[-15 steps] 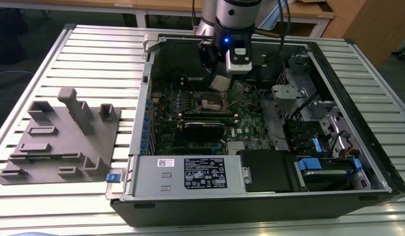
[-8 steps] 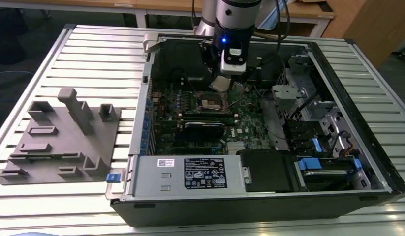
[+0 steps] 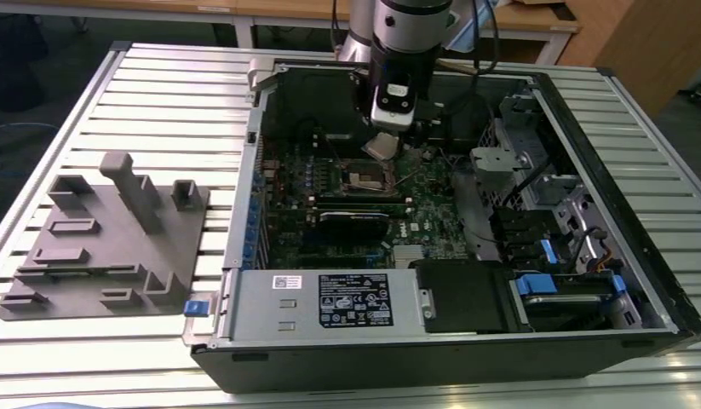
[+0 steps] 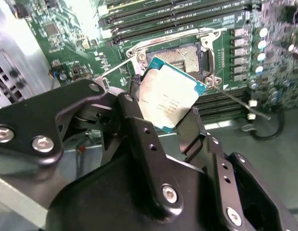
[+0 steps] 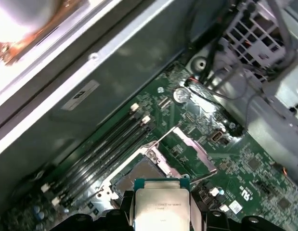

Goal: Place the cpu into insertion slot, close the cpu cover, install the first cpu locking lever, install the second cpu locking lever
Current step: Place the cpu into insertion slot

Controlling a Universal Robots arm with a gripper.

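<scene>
A ribbed metal table (image 3: 157,85) is carrying an open computer case (image 3: 441,366) lying on its side, with a grey moulded fixture (image 3: 112,247) sitting well off toward the exterior view's left. The arm is reaching down into the case over the green motherboard (image 3: 435,213), and the gripper (image 3: 383,143) is hanging above the board's middle.

In both wrist views the black fingers (image 4: 139,127) are pinching the cpu (image 4: 170,96) by two opposite edges. They are clamping it firmly, with its pale metal top facing the second wrist camera and the chip tilting rather than lying flat. In the first wrist view the cpu (image 5: 161,204) is showing between the fingertips.

The insertion slot (image 4: 180,57) is lying just beyond the fingertips, below the chip, with its dark centre uncovered. In the exterior view the chip is riding clear of the socket, not touching it. The cpu cover (image 5: 194,149) is standing flipped open on the far side of the slot (image 5: 144,175) from the gripper. Thin wire levers (image 4: 117,70) are angling out from the socket's corners. Long black memory slots (image 5: 105,144) are running alongside it.
</scene>
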